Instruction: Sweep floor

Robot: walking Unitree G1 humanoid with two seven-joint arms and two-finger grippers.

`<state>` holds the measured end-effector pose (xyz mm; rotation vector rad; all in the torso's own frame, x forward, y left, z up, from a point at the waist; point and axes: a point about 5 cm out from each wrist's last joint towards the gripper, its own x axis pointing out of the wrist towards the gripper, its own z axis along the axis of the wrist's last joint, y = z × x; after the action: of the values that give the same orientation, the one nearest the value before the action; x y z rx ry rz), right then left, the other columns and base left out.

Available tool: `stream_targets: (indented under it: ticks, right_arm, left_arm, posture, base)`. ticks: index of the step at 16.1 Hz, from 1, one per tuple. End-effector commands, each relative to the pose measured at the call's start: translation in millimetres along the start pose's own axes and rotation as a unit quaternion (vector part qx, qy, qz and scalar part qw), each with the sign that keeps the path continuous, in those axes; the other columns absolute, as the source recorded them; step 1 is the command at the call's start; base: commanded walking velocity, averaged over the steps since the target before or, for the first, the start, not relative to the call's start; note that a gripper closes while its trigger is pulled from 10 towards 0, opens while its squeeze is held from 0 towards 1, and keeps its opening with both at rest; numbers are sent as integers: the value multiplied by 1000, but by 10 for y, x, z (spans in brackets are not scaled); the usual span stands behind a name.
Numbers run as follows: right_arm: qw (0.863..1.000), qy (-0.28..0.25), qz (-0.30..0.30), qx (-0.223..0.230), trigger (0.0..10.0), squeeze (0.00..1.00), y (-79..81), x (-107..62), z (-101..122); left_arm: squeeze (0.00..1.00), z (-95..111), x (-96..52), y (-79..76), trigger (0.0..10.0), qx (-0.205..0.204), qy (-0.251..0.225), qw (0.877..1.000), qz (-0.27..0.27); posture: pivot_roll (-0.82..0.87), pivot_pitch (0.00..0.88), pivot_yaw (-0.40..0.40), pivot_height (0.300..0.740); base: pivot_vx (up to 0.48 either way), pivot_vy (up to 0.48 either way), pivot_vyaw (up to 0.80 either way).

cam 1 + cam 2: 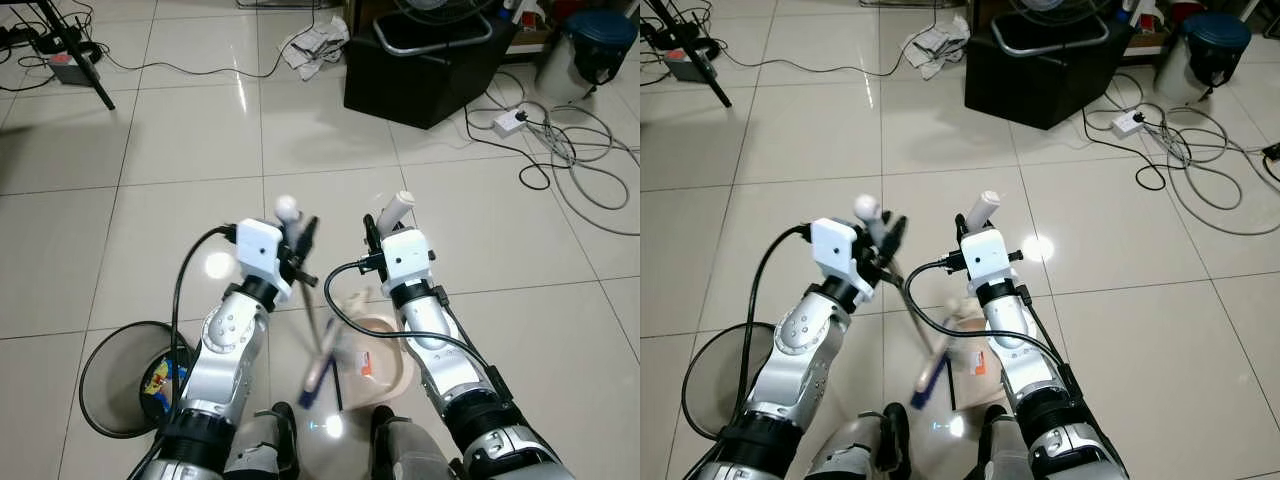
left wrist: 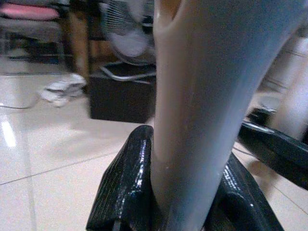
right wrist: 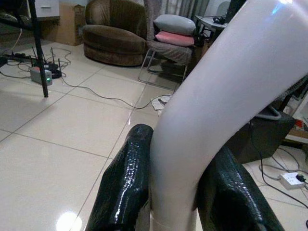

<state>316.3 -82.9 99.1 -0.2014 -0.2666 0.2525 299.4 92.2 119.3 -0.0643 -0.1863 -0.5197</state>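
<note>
The left tool (image 1: 300, 248) pinches the pale handle of a broom (image 1: 318, 340), whose shaft slants down to a blurred head (white and blue) near the robot's feet. The right tool (image 1: 378, 232) is pressed around the upright white handle of a dustpan (image 1: 395, 365), its beige pan resting on the tiled floor (image 1: 200, 130) just beside the broom head. A round black wire bin (image 1: 125, 385) stands on the robot's left. Farther off lie a crumpled cloth (image 1: 313, 45), a black box (image 1: 420, 70) and tangled cables (image 1: 570, 150).
</note>
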Motion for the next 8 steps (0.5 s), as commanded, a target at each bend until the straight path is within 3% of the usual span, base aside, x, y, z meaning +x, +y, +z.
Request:
stream_targets:
  ticks: [1,4,8]
  right_arm:
    - [1000,3,1,10,10000,0,22,-47,-42]
    - [1000,7,-2,15,10000,0,-4,-81,-74]
    - [999,3,-12,32,10000,0,-48,-99,-69]
  left_arm:
    - [0,-62,-15,-153,10000,-51,13,997,-49]
    - [0,55,-10,-225,10000,-102,6,989,-110]
    - [0,110,-19,-210,10000,-114,5,983,-142]
  posture:
    - [52,302,20,740]
    - [52,292,18,740]
    - [46,280,19,740]
  base:
    - [0,0,0]
    - [0,0,0]
    - [0,0,0]
